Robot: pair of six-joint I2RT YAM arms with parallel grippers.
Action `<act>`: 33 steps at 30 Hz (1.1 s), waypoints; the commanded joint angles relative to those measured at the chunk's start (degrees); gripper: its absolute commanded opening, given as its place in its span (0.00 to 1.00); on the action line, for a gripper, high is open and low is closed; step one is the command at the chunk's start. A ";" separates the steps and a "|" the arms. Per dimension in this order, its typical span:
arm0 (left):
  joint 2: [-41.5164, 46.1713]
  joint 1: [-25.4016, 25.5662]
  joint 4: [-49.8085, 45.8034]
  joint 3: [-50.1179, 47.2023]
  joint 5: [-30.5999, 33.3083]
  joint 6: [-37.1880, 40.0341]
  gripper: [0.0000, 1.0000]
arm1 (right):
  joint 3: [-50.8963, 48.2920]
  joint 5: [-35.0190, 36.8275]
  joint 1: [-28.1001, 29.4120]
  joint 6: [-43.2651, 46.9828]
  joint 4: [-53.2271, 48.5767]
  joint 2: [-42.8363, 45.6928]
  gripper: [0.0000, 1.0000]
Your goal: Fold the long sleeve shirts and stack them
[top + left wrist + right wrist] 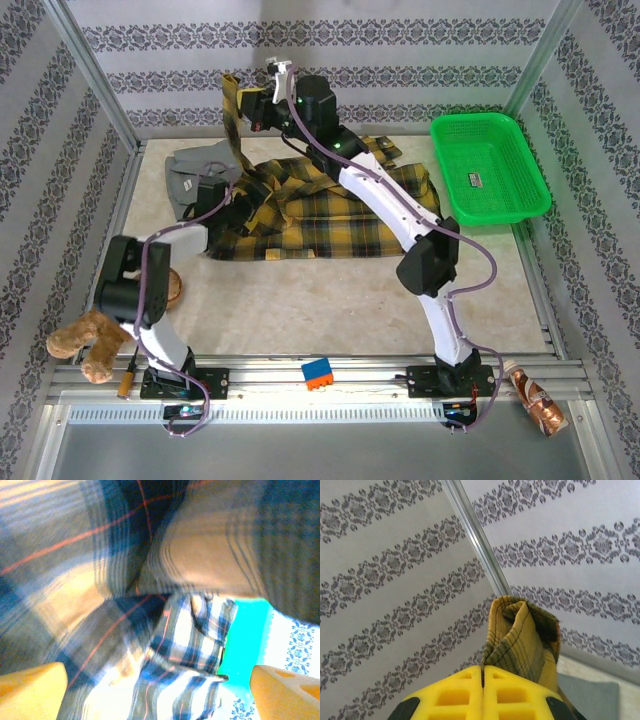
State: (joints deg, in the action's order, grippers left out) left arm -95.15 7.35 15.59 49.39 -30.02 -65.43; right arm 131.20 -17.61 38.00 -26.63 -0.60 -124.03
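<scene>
What matters for my next input is where the plaid flannel [330, 215] lies relative to my right pincer [262, 108]. That pincer is raised at the far left, jaws closed on the end of one sleeve [237, 130]. In the right wrist view a fold of yellow plaid pokes out above the closed right pincer [482, 680]. From there the sleeve hangs as a strip down toward the shirt's far-left shoulder. The body of the shirt is spread flat on the table [330, 300], below the pincer and to its near right. Its long axis runs left to right, and its right end stops just short of the green basket [490, 150]. I judge the sleeve has to be carried rightward and nearer to land across that body. My left pincer [213, 197] is the closer one to the shirt's left edge. In the left wrist view the left pincer [157, 695] stands wide open, with blurred plaid right beneath it and nothing pinched. The grey shirt [190, 170] lies at the far left, touching the flannel's left edge, and I can't tell how much of it is tucked underneath.
</scene>
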 commanded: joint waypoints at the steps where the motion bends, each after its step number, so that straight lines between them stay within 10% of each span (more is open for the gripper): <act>1: 9.40 -1.13 -6.00 -4.94 -0.32 0.08 0.95 | -4.73 -2.61 -0.76 0.96 2.23 5.22 0.00; 9: 40.69 -8.17 -42.10 -4.83 20.36 9.46 0.98 | -26.83 -10.87 -1.35 3.64 0.90 18.12 0.00; 15: 44.32 -10.78 -46.00 -2.56 25.51 10.86 0.99 | -46.87 -18.30 -1.47 19.09 -14.01 32.49 0.00; 22: 34.11 -8.69 -35.28 -0.58 22.10 11.48 0.99 | -56.96 -2.71 -1.67 42.28 -35.96 41.72 0.00; 33: 19.26 -1.56 -24.93 4.07 16.92 9.97 1.00 | -63.98 22.70 -1.59 67.31 -27.90 41.86 0.00</act>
State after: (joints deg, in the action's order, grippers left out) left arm -74.41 5.13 -14.00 51.51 -11.31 -55.68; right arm 66.92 -3.36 36.73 30.96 -30.98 -81.80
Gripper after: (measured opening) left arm 0.994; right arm 0.055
